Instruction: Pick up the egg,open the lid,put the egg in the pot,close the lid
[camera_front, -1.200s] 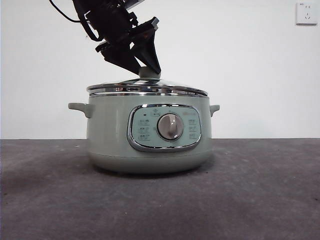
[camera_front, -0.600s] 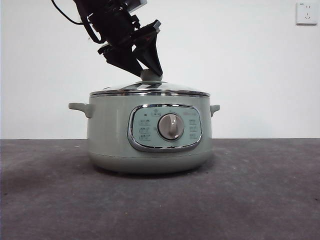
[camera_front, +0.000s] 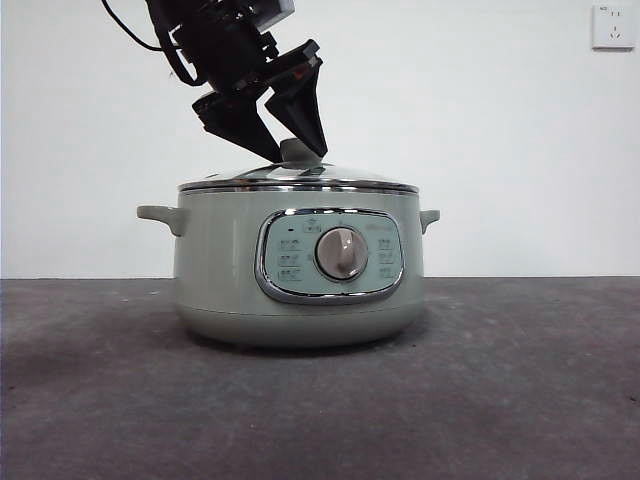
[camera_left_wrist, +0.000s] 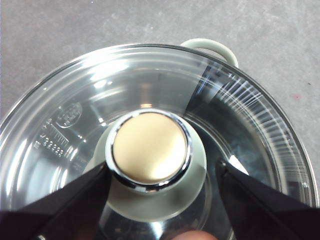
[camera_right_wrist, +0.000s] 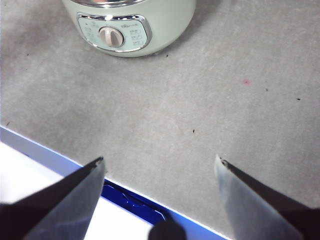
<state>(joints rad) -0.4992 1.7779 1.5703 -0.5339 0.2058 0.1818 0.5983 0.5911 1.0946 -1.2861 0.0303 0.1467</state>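
Note:
The pale green pot (camera_front: 220, 270) stands in the middle of the table with the glass lid (camera_front: 300, 180) lying level on its rim. My left gripper (camera_front: 295, 156) is open just above the lid, one jaw on each side of the pale-green knob (camera_front: 298, 149) and slightly apart from it. The left wrist view shows the knob (camera_left_wrist: 150, 147) between the spread jaws and the glass lid (camera_left_wrist: 240, 115) below. A small reddish-brown rounded shape, the egg (camera_left_wrist: 192, 235), shows through the glass. My right gripper (camera_right_wrist: 160, 162) is open and empty, above the table's front edge, away from the pot (camera_right_wrist: 130, 20).
One pot handle (camera_left_wrist: 212, 47) sticks out beyond the lid's rim. The table surface (camera_front: 500, 380) is dark grey. A blue strip (camera_right_wrist: 125, 195) runs along the table's front edge. A wall socket (camera_front: 612, 25) is at the upper right.
The lid, tilted a second ago, has come down level onto the pot's rim. My left gripper's jaws have opened off the knob.

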